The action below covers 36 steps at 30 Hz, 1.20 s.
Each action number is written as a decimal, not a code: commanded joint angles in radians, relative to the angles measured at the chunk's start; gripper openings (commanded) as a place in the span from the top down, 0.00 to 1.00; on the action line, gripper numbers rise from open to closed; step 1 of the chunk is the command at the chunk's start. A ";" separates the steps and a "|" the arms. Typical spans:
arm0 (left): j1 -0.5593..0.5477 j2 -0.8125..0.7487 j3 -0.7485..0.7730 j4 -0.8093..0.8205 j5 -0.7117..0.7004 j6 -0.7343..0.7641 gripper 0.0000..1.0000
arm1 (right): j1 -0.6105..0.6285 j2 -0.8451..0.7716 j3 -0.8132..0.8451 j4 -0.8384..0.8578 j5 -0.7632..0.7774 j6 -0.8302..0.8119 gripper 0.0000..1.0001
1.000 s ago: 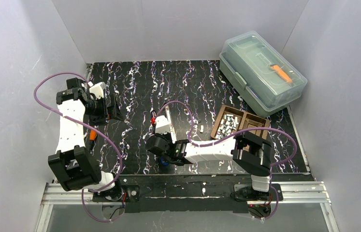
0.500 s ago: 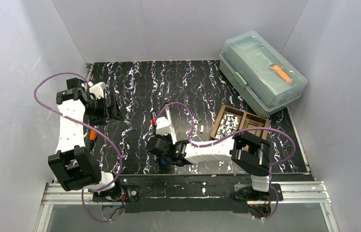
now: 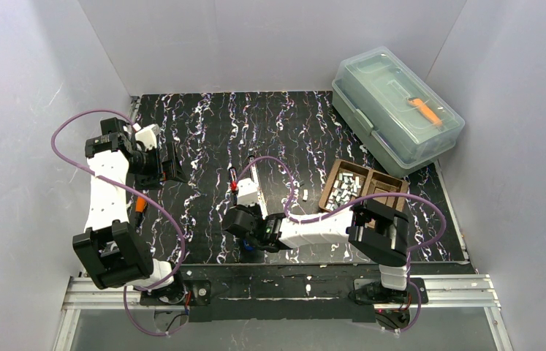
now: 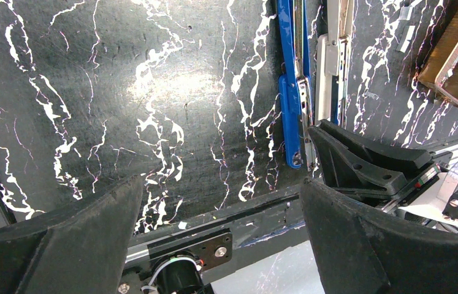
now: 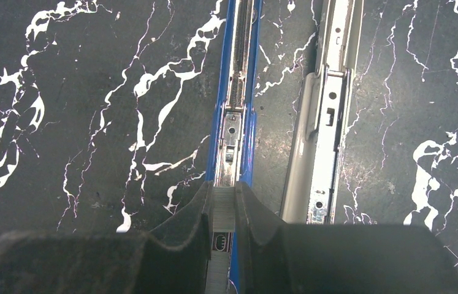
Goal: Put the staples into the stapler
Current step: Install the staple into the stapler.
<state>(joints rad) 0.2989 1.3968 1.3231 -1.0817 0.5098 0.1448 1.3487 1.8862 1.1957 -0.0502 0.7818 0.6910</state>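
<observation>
Here, staple strip (image 5: 224, 211) pinched in right tool (image 5: 222, 195), over blue stapler (image 5: 239, 79) channel.

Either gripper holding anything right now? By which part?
Right gripper pinches a short silvery-grey staple strip across its long sides, above the channel of the open blue stapler. Left gripper is open, holding nothing.

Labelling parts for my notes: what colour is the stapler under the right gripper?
The stapler is blue, with a silvery metal channel inside. The right wrist view shows it best.
</observation>
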 commanded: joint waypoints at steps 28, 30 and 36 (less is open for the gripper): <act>0.005 -0.032 0.015 -0.027 0.021 0.003 0.01 | 0.012 0.005 0.018 0.025 0.008 -0.009 0.99; 0.005 -0.030 0.016 -0.027 0.020 0.003 0.01 | 0.012 0.006 0.015 0.026 0.007 -0.006 0.99; 0.005 -0.030 0.017 -0.027 0.021 0.003 0.01 | 0.011 0.010 0.017 0.027 0.006 -0.004 0.99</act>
<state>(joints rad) 0.2989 1.3968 1.3231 -1.0821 0.5098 0.1452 1.3552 1.8870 1.1957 -0.0494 0.7750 0.6815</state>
